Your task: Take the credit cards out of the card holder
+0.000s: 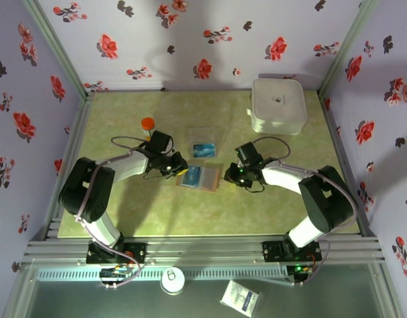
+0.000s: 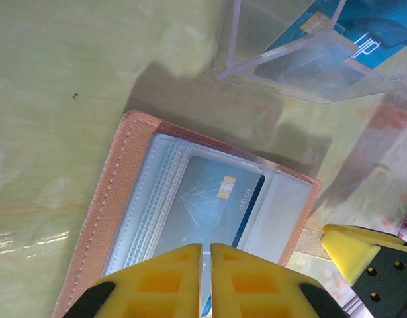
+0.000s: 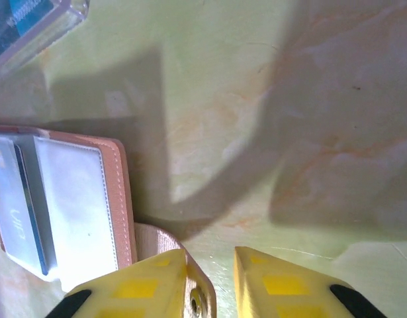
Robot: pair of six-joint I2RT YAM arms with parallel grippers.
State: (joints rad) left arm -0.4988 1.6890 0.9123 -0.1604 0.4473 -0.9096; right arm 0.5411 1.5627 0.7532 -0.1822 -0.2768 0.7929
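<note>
Green table (image 1: pixel 157 212): open wallet (image 2: pixel 117 199) with teal card (image 2: pixel 216 205) sleeved; left gripper (image 2: pixel 205 252) clenched over it, right gripper (image 3: pixel 210 264) slightly parted at clasp tab (image 3: pixel 160 238).

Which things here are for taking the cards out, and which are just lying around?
For the job:
- tan card holder, lying open
- blue card in its sleeve
- teal card, lying in the clear tray

Just lying about:
- orange-capped bottle
- white lidded box
</note>
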